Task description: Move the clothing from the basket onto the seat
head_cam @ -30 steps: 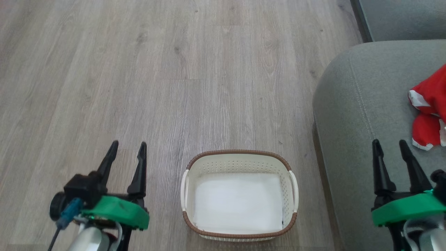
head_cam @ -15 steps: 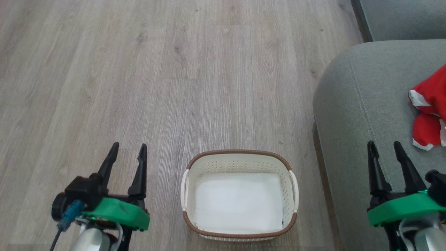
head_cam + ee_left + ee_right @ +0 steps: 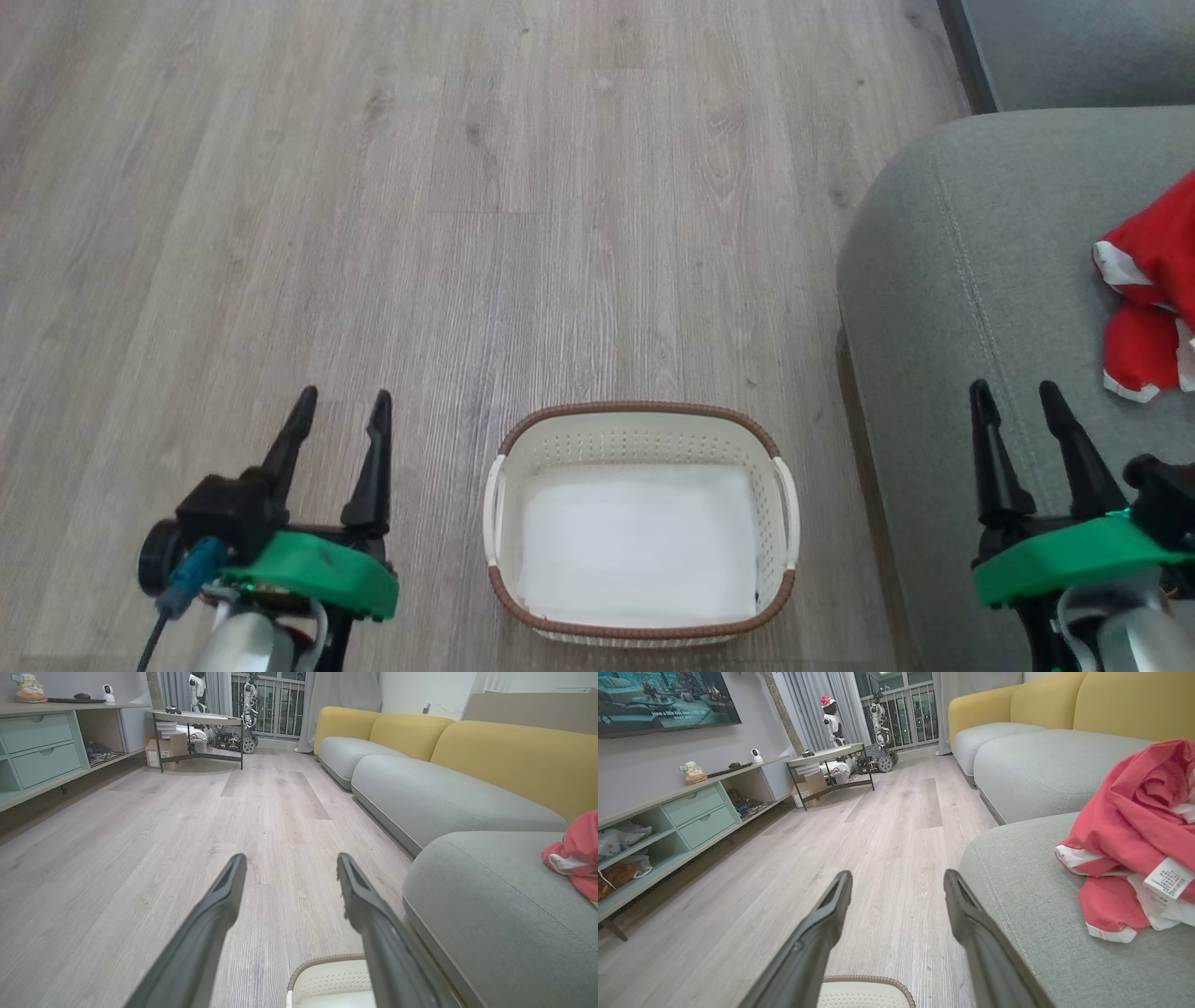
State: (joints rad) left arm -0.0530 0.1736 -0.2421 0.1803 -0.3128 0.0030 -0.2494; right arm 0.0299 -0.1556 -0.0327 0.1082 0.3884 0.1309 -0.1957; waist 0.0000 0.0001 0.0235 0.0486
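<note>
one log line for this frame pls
basket: empty | clothing: on seat | left gripper: open, holding nothing | right gripper: open, holding nothing

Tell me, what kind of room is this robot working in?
Most likely a home living room: a long sofa with yellow backs, a wall TV above a low drawer unit, and a wood-look floor.

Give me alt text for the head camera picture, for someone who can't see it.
An empty cream basket sits on a wood floor, while red clothing lies on the grey seat at the right edge. The left claw and the right claw, both open and holding nothing, point up from the lower corners.
</note>
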